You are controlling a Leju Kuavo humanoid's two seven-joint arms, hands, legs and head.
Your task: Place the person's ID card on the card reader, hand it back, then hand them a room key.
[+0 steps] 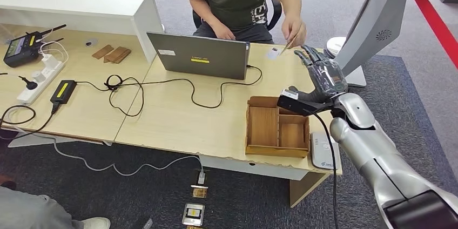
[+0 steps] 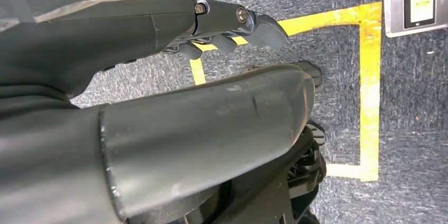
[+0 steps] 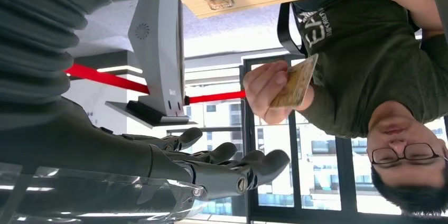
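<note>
Nearest, at table edge, 5 o'clock: white card reader (image 1: 323, 153), just beside a wooden tray (image 1: 277, 127). Above the tray the right hand (image 1: 323, 79) is raised, fingers spread, holding nothing. Beyond it, toward 1 o'clock, the person's hand (image 1: 293, 28) pinches a gold-brown card (image 3: 296, 82), offered edge-on, near the fingertips but apart. Left hand (image 2: 232, 26) hangs over the floor, fingers loosely extended, empty. To receive well, the robot likely should ease forward, thumb under the card, and close only once it sits between thumb and fingers.

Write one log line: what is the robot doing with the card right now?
stage: taking card | right hand: open, raised toward person's hand | card: held by person, not touching robot | left hand: hanging, holds nothing
</note>
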